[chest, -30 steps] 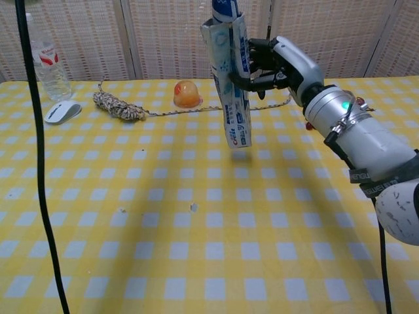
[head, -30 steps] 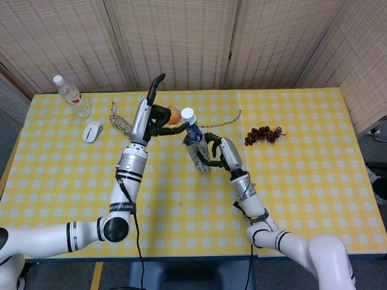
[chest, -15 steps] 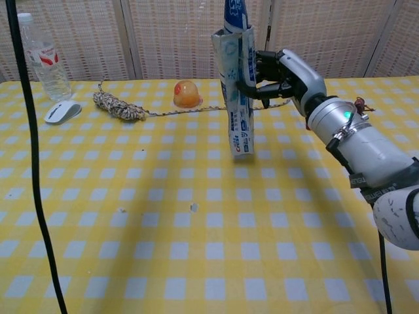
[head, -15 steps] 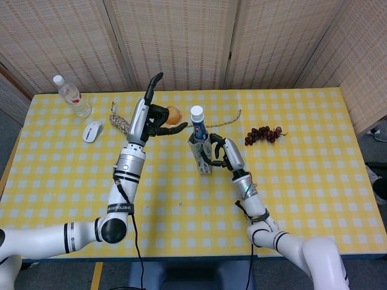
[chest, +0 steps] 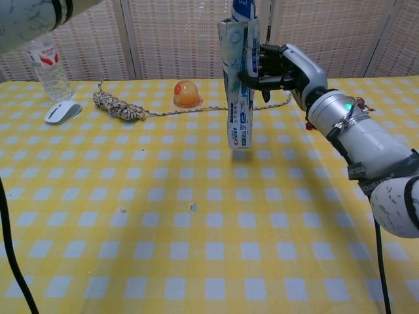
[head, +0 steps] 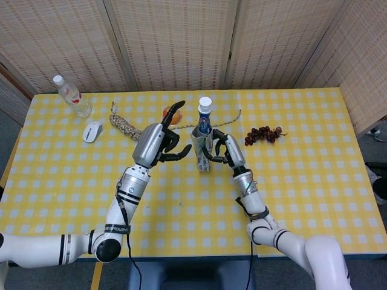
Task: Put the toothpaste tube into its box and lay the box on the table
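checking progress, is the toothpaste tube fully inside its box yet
No. The toothpaste tube still sticks out of the upright box, capped end up, above its open top.

The right hand point(chest: 283, 67) held the box point(chest: 239, 85) upright above the table point(head: 302, 181), the toothpaste tube point(head: 204, 116) poking from its top — so the space over the box mouth was taken. The left hand point(head: 158, 144) hung open just left of the box, closing that side. Behind them sat an orange dome point(chest: 186, 94) and a coiled rope point(chest: 118, 106), its loose cord trailing past the box's far side. Grapes point(head: 262, 134) lay to the right; mouse point(chest: 62, 112) and bottle point(chest: 48, 63) stood well apart at far left. The near cloth lay bare — open room for a hand.
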Controlling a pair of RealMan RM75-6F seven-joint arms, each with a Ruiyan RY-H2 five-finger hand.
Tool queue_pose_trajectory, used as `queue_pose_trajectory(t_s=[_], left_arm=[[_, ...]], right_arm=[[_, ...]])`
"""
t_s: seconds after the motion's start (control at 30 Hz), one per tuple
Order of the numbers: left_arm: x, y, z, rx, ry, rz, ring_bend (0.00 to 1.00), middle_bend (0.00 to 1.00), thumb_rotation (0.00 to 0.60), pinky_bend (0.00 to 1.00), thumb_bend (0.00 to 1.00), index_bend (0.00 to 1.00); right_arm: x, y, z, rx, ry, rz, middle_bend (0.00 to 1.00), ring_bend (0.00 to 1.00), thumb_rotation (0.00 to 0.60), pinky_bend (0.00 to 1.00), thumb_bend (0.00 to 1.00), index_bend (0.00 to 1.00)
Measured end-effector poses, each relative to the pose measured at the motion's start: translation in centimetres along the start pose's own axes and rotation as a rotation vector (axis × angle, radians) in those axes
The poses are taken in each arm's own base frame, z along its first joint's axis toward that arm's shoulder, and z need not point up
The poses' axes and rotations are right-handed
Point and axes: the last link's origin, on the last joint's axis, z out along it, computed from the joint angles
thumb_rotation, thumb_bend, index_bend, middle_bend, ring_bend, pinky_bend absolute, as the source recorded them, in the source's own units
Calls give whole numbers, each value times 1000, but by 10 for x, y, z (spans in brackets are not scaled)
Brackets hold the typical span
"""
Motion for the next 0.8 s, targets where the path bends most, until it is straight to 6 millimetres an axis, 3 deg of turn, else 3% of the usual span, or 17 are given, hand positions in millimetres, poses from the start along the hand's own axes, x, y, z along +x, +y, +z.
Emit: queue_pose_trajectory(t_s=[0.27, 0.8], left_arm=[[-11, 3, 4, -94, -5, 155, 1000, 1000, 600, 1000, 409, 117], [-19, 2, 6, -109, -21, 233, 1000, 1000, 600, 1000, 410, 127]], right_arm=[[-4, 0, -2, 1, -24, -61, 574, 677, 600, 710, 407, 643], [-15, -4, -3, 19, -46, -64, 574, 679, 600, 710, 407, 643]])
